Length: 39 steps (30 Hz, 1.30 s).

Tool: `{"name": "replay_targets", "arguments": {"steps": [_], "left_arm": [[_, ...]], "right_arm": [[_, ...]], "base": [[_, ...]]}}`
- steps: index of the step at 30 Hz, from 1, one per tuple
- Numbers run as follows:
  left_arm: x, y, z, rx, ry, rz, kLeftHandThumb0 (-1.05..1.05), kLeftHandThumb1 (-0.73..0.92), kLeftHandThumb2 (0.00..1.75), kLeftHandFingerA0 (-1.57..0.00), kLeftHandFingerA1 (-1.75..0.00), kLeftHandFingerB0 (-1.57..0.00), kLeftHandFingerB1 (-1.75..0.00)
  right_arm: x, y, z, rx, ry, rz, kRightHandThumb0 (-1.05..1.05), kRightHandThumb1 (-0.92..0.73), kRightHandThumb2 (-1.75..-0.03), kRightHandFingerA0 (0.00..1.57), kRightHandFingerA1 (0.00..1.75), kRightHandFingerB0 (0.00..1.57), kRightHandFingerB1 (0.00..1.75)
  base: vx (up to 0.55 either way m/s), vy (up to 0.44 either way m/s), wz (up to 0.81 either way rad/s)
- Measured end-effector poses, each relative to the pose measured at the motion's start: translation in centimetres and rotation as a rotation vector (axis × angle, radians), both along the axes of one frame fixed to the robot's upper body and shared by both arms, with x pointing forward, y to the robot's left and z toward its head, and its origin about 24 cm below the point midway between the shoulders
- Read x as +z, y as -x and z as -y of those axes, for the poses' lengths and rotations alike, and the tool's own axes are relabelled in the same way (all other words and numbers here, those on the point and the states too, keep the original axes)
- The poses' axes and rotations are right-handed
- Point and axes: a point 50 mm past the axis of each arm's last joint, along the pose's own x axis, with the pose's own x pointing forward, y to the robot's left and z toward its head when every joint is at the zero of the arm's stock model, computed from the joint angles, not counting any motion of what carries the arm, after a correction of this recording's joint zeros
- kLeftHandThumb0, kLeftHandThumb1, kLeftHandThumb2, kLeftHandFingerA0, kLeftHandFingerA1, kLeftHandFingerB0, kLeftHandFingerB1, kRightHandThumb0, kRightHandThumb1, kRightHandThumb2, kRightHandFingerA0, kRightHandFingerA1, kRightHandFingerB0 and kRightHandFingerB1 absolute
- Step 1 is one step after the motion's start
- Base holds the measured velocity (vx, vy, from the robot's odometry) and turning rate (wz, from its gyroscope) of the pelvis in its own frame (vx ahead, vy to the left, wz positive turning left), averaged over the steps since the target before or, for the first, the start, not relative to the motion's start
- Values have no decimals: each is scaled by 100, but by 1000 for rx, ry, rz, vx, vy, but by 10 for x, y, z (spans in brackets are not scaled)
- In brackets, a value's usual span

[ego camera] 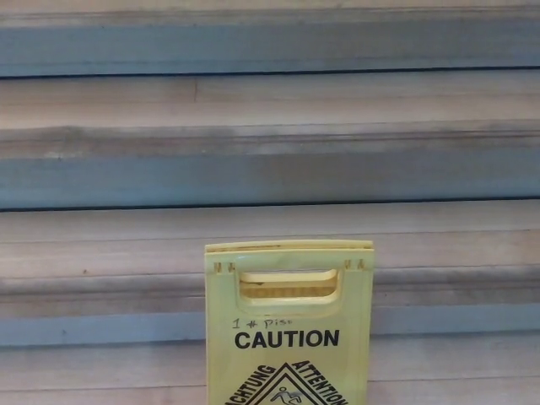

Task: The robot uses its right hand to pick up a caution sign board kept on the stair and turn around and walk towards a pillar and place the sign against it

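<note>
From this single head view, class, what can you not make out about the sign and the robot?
- Sign: its lower part and base are cut off by the bottom edge.
- Handwritten note: too small to read surely.
- Both hands: outside the picture.
- Pillar: not in view; only stairs show.

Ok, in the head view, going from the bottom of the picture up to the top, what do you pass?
Caution sign, with its CAUTION lettering → handle slot → sign's top edge → stair tread behind it → next riser up → top riser.
</note>
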Motion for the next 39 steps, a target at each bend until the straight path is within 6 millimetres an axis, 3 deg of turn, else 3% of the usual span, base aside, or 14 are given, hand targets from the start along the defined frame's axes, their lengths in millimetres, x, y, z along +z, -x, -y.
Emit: {"name": "replay_targets", "arguments": {"steps": [1, 10, 12, 16, 17, 18, 22, 23, 24, 27, 29, 30, 31, 39], "left_arm": [[1, 0, -1, 0, -5, 7, -11, 21, 104, -112, -75, -104, -66], [14, -30, -22, -41, -96, 138, -27, 23, 99, -110, -84, -102, -70], [16, -33, -25, -39, -106, 157, -52, 45, 60, -100, -88, -92, -65], [20, -48, -37, -19, -124, 210, -51, 47, 60, -93, -83, -85, -61], [22, -56, -42, -12, -127, 235, -54, 33, 90, -88, -88, -85, -74], [24, -62, -46, -10, -130, 255, -57, 44, 64, -89, -86, -87, -65], [38, -86, -56, -43, -156, 368, -58, 42, 62, -98, -82, -93, -65], [40, -89, -56, -52, -159, 383, -63, 45, 58, -98, -85, -95, -65], [43, -93, -56, -67, -164, 405, -65, 33, 88, -92, -88, -87, -73], [51, -106, -55, -105, -175, 462, -65, 34, 89, -91, -86, -86, -72], [53, -109, -54, -114, -173, 472, -65, 34, 89, -91, -86, -86, -72], [53, -110, -53, -116, -173, 473, -59, 45, 60, -98, -84, -94, -64], [53, -110, -53, -116, -172, 472, -60, 35, 92, -93, -88, -88, -76], [53, -105, -55, -99, -173, 462, -52, 40, 71, -96, -86, -95, -70]], "right_arm": [[1, 0, 1, 3, 6, 11, -25, -66, -59, 62, 45, 42, 37], [41, -74, 31, 42, 117, 313, -45, -62, -58, 39, 52, 31, 39], [47, -84, 30, 59, 115, 349, -51, -62, -59, 24, 48, 23, 36], [60, -102, 29, 92, 109, 405, -59, -62, -59, 22, 52, 21, 37], [66, -108, 28, 104, 109, 426, -61, -63, -59, 21, 51, 21, 37], [70, -112, 28, 113, 108, 441, -63, -47, -86, 18, 56, 14, 48], [81, -123, 27, 145, 103, 466, -61, -46, -82, 17, 52, 15, 45], [82, -124, 25, 153, 100, 468, -57, -60, -59, 21, 44, 21, 31], [82, -126, 23, 166, 94, 466, -57, -60, -59, 18, 42, 18, 30], [85, -132, 14, 209, 73, 467, -58, -60, -60, 15, 37, 14, 27], [88, -136, 11, 224, 65, 469, -58, -60, -60, 15, 37, 14, 27], [89, -137, 10, 228, 63, 469, -36, -40, -97, 0, 49, 0, 49], [90, -139, 9, 233, 60, 468, -36, -40, -97, 0, 50, 0, 49], [115, -178, -8, 337, 51, 550, -73, -44, -84, 4, 46, 0, 27]], "base": [[0, 0, 0], [-1, 0, 1], [0, 0, 0], [0, 0, 0], [0, 0, 0], [0, 0, 0], [0, 0, 0], [0, 0, 0], [0, 0, 0], [0, 0, 0], [0, 0, 0], [0, 0, 0], [0, 0, 0], [0, 0, 0]]}}
